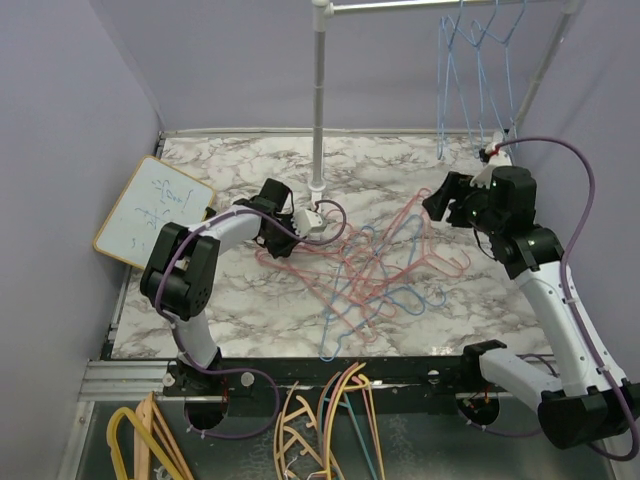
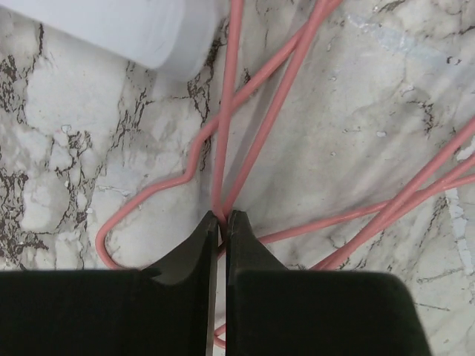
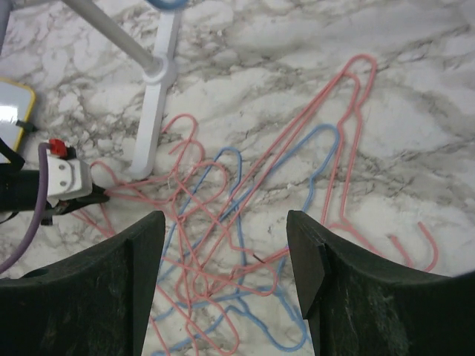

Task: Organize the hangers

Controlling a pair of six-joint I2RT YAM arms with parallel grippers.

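Between the pressed-together jaws of the left gripper (image 2: 221,221) runs a pink hanger wire (image 2: 225,133). Below the right gripper (image 3: 226,222), spread wide and empty, sprawl tangled pink and blue hangers (image 3: 245,200) across the marble tabletop (image 3: 423,104).

Plain lavender walls (image 1: 230,60) enclose a marble-patterned table (image 1: 230,160). A white rack pole (image 1: 319,100) stands on it, and what looks like a whiteboard (image 1: 155,210) sits at its left edge.

Pinkish-red and light blue hangers (image 1: 372,268), white marble-pattern table (image 1: 250,310) with grey veins, white rack pole (image 1: 319,110)
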